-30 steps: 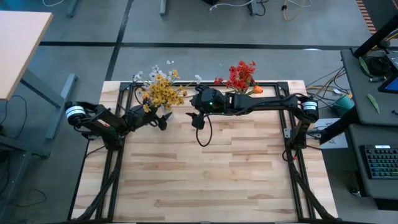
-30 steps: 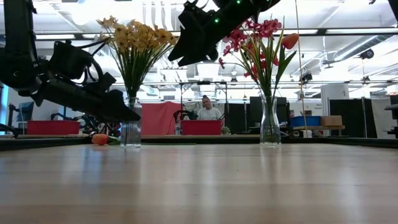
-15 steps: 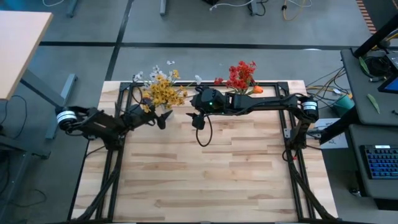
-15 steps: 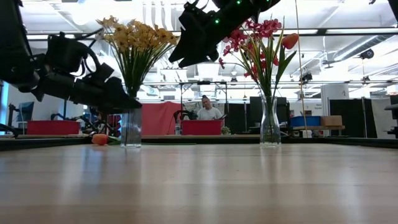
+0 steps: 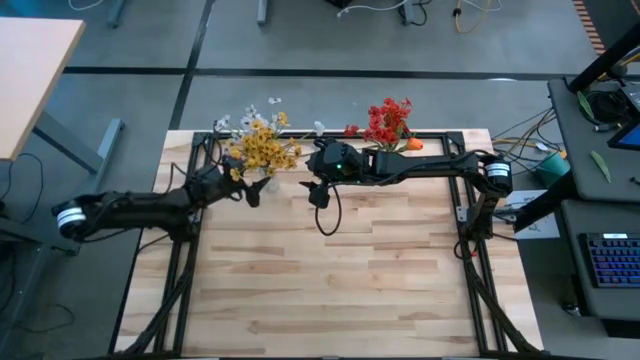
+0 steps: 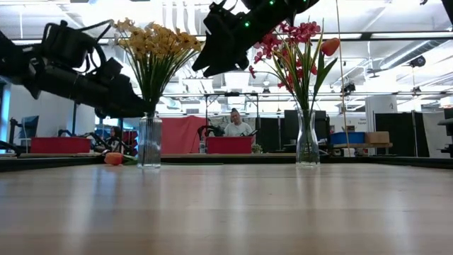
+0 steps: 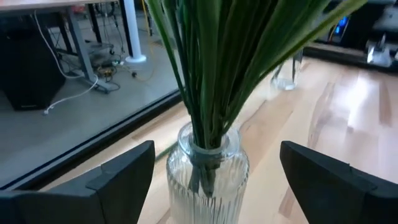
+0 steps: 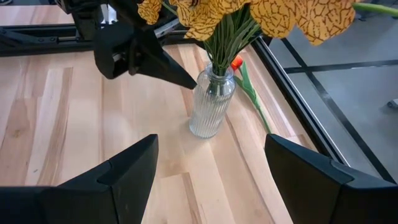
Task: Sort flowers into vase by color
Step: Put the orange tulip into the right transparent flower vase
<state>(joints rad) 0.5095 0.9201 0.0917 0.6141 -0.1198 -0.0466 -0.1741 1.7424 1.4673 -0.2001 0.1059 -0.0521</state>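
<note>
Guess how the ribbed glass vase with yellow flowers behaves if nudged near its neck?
Probably tips: the vase is tall, narrow and top-heavy with yellow flowers. Ribbed glass looks fragile, likely slippery. The left gripper straddles it, open.

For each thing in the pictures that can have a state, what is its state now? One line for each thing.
Left gripper: open, empty, at the ribbed vase's neck.
Right gripper: open, empty, raised over the table.
Ribbed vase: upright, holding yellow flowers.
Second vase: upright, holding red flowers.
Orange flower: lying on the table behind the ribbed vase, not sorted.
</note>
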